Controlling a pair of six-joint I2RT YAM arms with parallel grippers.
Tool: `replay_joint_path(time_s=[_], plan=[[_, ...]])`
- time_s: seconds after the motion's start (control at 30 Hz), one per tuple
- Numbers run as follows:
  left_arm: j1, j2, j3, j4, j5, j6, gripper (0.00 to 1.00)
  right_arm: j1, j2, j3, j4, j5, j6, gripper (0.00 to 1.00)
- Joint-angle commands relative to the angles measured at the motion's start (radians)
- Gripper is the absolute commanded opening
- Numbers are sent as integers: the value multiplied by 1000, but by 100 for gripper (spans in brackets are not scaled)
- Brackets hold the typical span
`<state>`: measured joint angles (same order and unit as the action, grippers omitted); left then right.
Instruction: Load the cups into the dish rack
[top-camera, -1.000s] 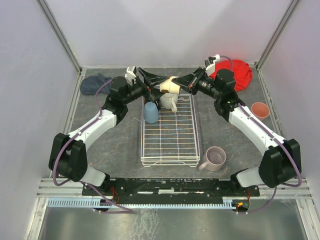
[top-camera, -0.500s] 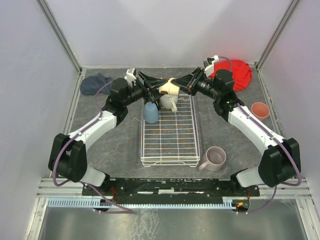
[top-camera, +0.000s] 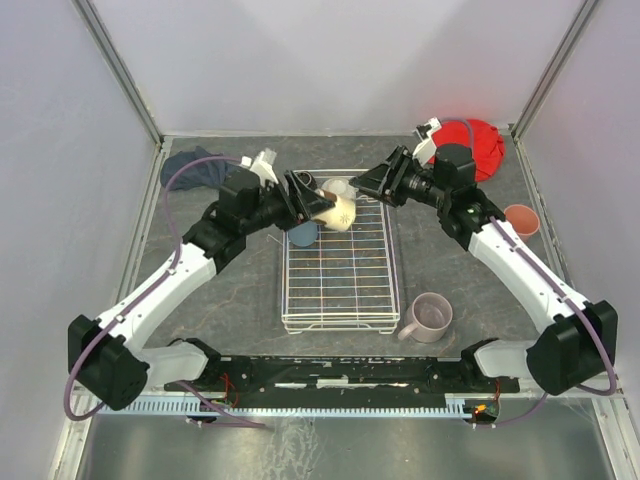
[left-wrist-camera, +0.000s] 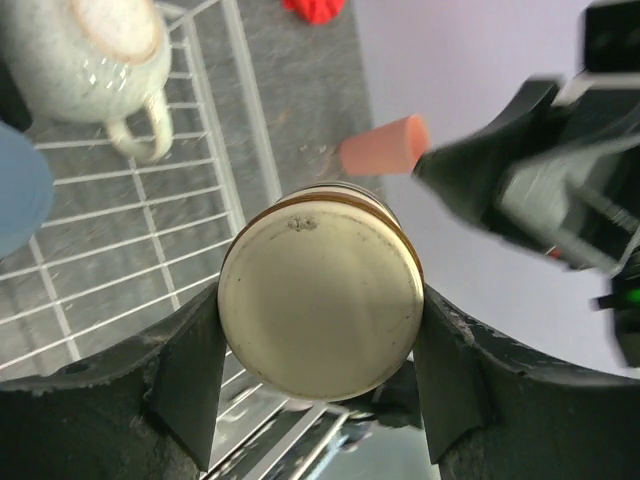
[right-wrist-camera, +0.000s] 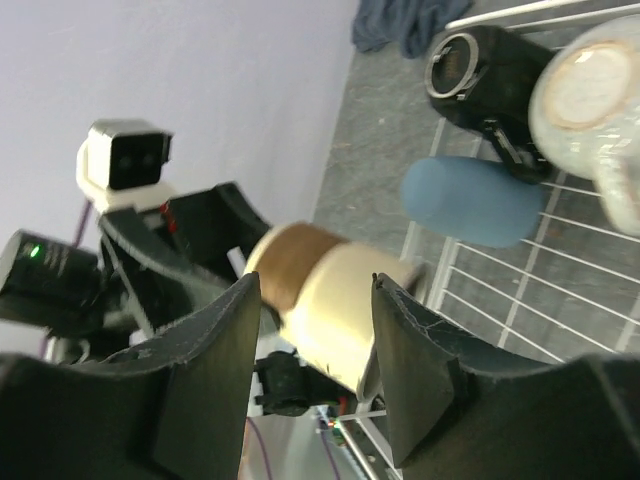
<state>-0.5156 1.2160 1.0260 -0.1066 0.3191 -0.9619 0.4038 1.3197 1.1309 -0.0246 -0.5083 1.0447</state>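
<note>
Currently the left tool (left-wrist-camera: 318, 322) is clamped on the cream cup (left-wrist-camera: 320, 300) above the rack's (top-camera: 340, 292) far end. The cup's long axis is roughly level, base toward the left wrist, mouth toward the right tool (right-wrist-camera: 316, 290), which stands wide and empty.

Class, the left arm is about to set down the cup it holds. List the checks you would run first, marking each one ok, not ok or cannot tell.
1. Grip: the left gripper has a finger on each side of the cream cup. Ok.
2. Other arm clear: the right gripper is open and apart from the cup. Ok.
3. Position: the rack shows beneath the cup. Ok.
4. Free spot directly below, away from the speckled mug and blue cup: cannot tell.
5. All cups loaded: the pink mug and orange cup sit on the table. Not ok.
</note>
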Motion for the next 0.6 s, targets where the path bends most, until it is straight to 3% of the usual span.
replay_joint_path(time_s=[0.0,0.2,0.57], plan=[[-102,-54,30,-205,-216,264,3,-39,-62,37,-129,38,-146,56],[-167,-36,5,-305,-378,348,3,-98,-92,11,-168,30,-167,56],[-274,32,-30,-324,-546,453,3,-123,-102,-15,-155,24,-153,56]])
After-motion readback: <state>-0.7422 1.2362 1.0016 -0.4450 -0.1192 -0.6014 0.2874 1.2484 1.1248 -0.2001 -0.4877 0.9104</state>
